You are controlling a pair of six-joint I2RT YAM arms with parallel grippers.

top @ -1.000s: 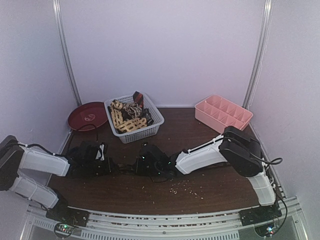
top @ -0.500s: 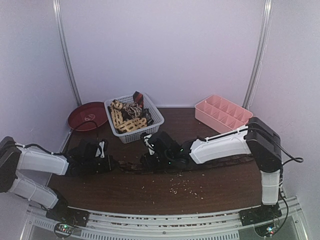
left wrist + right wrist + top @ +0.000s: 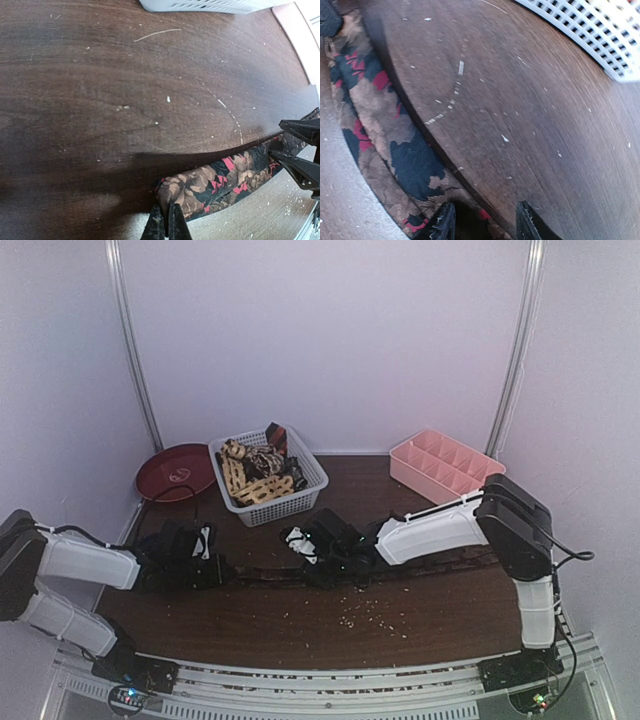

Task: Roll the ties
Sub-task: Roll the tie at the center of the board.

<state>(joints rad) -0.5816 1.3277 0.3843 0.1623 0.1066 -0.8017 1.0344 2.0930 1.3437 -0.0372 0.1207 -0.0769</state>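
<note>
- Writing: pale mark on red plate [image 3: 172,472], too small to read
- L gripper [image 3: 165,226]: clenched on end of floral tie [image 3: 220,180]; print is brown, pink-red, black; tie lies flat on table [image 3: 100,90], running twd R side
- R gripper [image 3: 485,224]: released; jaws apart w/ tie strip passing btwn them; can't tell if they touch cloth
- Top view: tie is only a dark strip btwn the two grippers, carrying on under R arm; print unreadable there; both wrist views show it clearly
- Top view only: white basket [image 3: 285,505] at back L-centre w/ basket ties [image 3: 255,470] heaped in it, tan-cream + dark; pink divider tray [image 3: 440,485] back R; crumbs [image 3: 365,615] on table near front
- L wrist view: R gripper's fingers [image 3: 300,170] at far R, either side of tie
- R wrist view: L gripper a dark block in top L corner, at tie's end
- Wrist views catch basket edge only
</note>
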